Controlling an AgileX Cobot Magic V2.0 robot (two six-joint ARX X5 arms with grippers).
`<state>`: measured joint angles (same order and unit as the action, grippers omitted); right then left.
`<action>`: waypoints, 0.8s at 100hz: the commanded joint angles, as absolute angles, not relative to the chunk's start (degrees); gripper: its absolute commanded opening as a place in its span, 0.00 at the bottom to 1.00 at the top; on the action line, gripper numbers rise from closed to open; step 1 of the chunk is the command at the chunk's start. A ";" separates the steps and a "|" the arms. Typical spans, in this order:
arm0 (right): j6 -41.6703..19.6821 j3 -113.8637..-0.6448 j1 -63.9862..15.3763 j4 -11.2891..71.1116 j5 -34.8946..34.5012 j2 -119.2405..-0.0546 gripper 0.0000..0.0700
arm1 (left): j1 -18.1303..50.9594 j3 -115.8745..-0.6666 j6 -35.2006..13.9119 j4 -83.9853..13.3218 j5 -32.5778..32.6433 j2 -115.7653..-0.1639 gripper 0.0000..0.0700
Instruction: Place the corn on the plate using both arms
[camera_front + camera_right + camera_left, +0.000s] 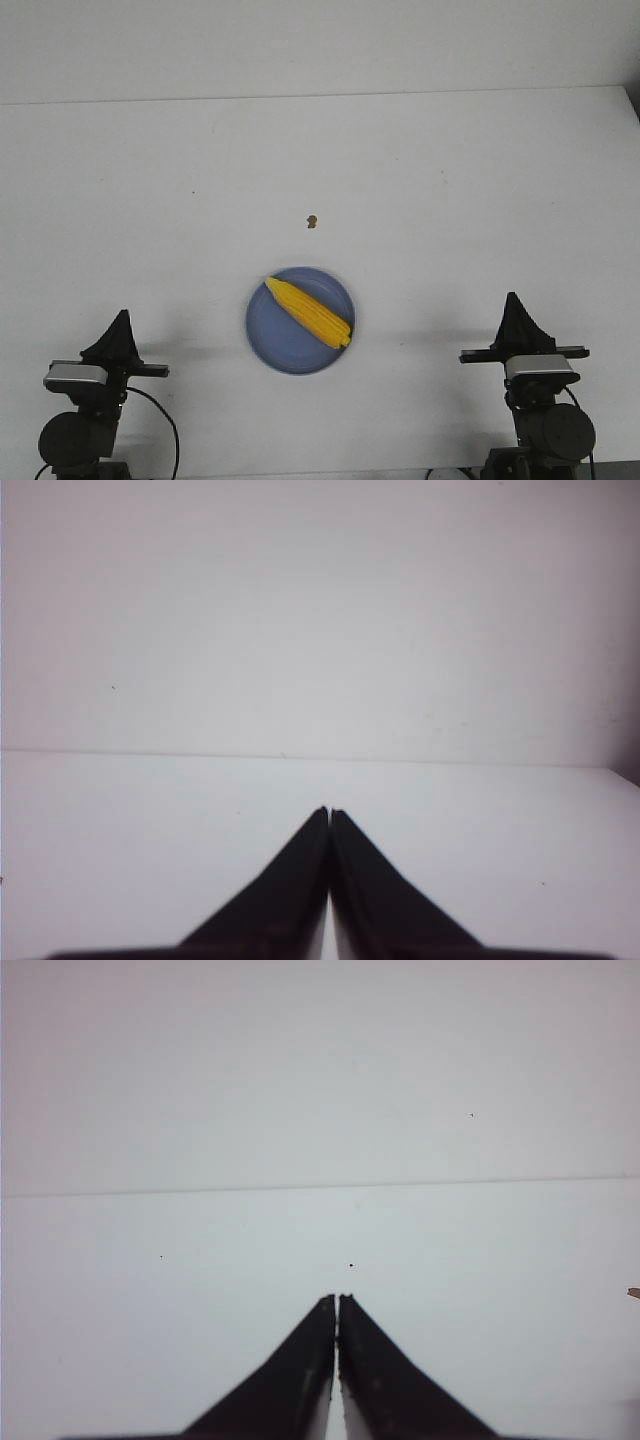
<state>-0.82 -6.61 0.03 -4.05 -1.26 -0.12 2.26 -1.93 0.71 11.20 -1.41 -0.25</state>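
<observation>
The bench [420, 180] is a broad, flat, matte white surface. Two black arms sit at its near edge, the left arm [85, 400] and right arm [535, 400] well apart. Between them lies the round, shallow blue plate [275, 345], smooth and plain. The knobbly yellow corn [308, 312] rests on it diagonally, pointed end away, far from either set of fingers. The left fingers [337, 1305] and right fingers [328, 815] are pressed together, empty.

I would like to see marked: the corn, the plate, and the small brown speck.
corn [310, 312], front view, middle of the cob.
plate [275, 345], front view, bare blue surface.
brown speck [312, 221], front view, its centre.
</observation>
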 commanded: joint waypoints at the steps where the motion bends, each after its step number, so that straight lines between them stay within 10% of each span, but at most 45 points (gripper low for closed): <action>1: -2.31 -5.30 0.08 -6.81 -1.06 -0.08 0.00 | 2.22 -0.80 0.80 12.05 -1.26 -0.19 0.02; 80: -6.59 -0.73 1.85 -10.66 -1.52 -0.08 0.00 | 2.22 -0.80 0.80 12.05 -1.26 -0.19 0.02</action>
